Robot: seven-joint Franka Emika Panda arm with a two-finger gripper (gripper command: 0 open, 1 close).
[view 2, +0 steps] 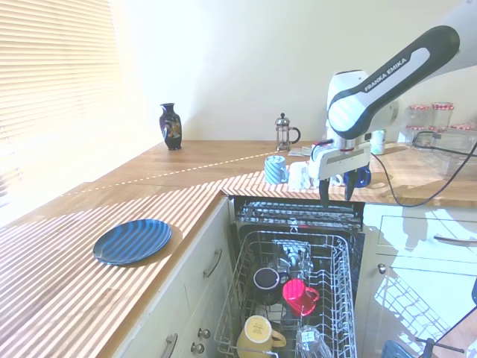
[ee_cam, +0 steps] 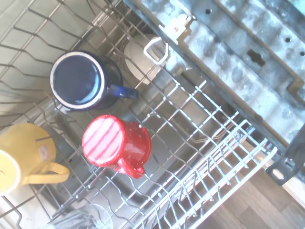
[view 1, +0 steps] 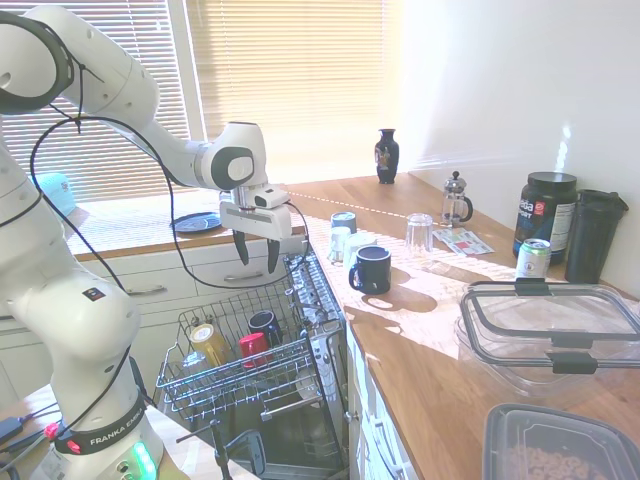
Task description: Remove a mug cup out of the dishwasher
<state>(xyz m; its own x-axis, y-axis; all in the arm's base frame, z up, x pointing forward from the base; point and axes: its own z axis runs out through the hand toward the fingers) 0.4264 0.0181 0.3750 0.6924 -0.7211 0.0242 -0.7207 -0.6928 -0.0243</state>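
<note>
My gripper (view 1: 257, 252) hung open and empty above the dishwasher (view 1: 305, 400), well over the red mug cup (view 2: 299, 296) in its rack.

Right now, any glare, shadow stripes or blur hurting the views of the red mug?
First exterior: window blown out, blind stripes across the counter, red mug small behind rack bars. Second exterior: left side washed out, mug clear in the dishwasher rack. Wrist: sharp, stripes of light on the mug, upper right bleached.
</note>
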